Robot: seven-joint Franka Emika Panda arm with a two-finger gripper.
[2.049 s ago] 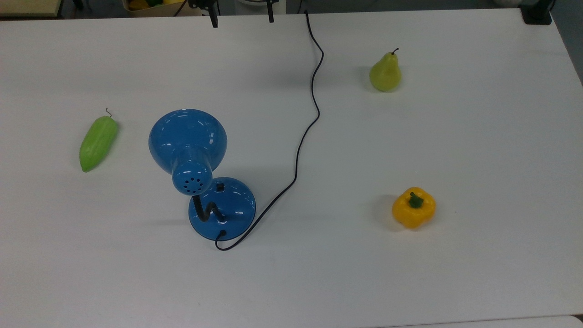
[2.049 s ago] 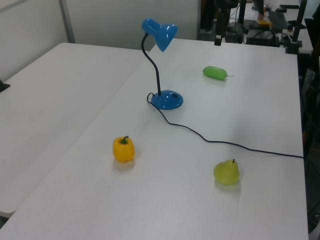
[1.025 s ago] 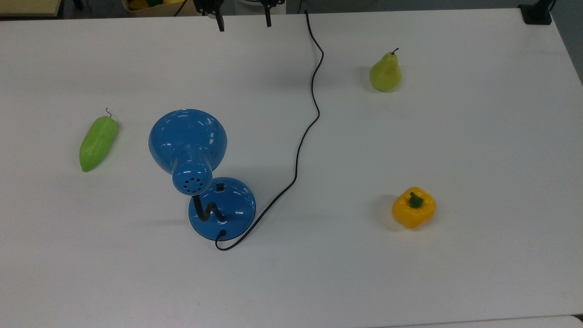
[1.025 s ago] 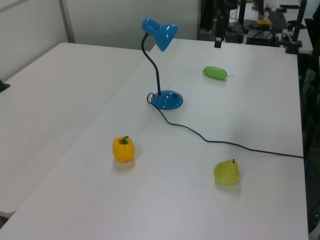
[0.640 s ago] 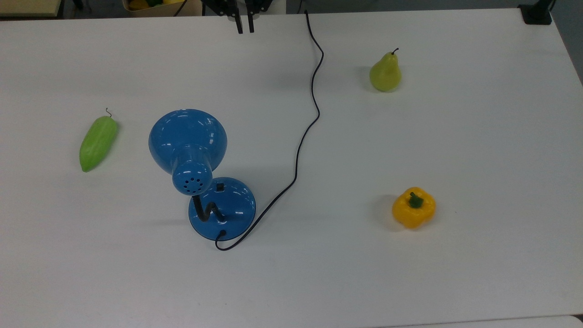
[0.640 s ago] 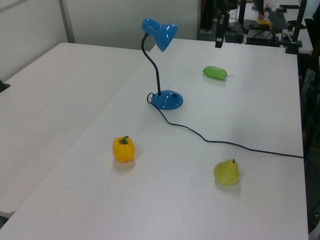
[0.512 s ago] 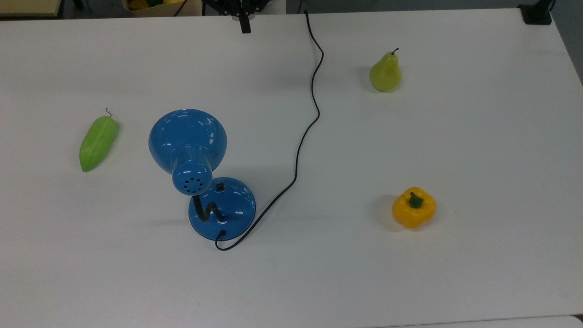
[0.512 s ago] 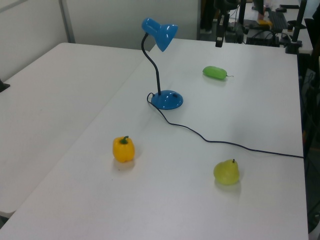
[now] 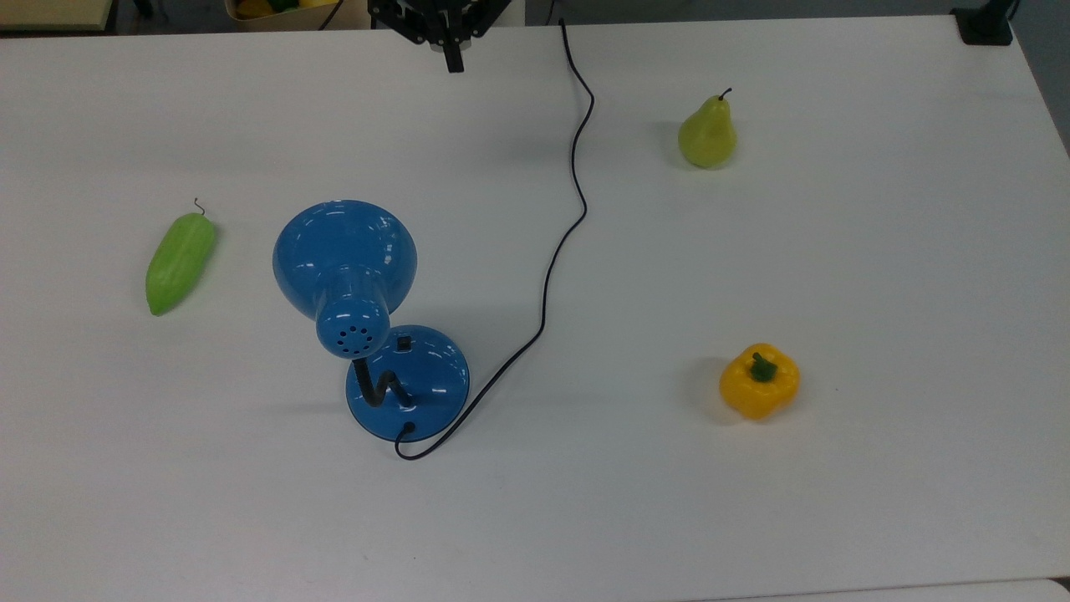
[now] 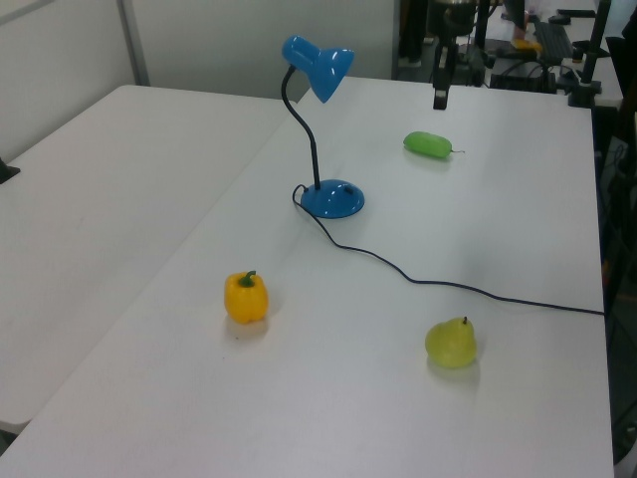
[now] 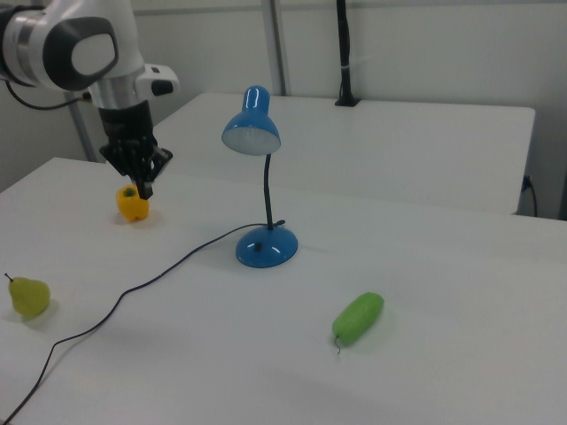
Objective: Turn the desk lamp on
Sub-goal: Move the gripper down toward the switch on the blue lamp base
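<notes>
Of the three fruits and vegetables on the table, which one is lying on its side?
The green cucumber, at the top view's left, lies lengthwise on the table. The pear and the yellow bell pepper both stand upright, stems up.

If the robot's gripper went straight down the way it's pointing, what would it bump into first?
Probably just the bare white table. The gripper points straight down near the table's far edge in the top view, with the cord off to one side and the desk lamp well away.

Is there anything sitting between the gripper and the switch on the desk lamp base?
Nothing visible: bare table lies between the gripper and the desk lamp, though its shade overhangs near the switch.
</notes>
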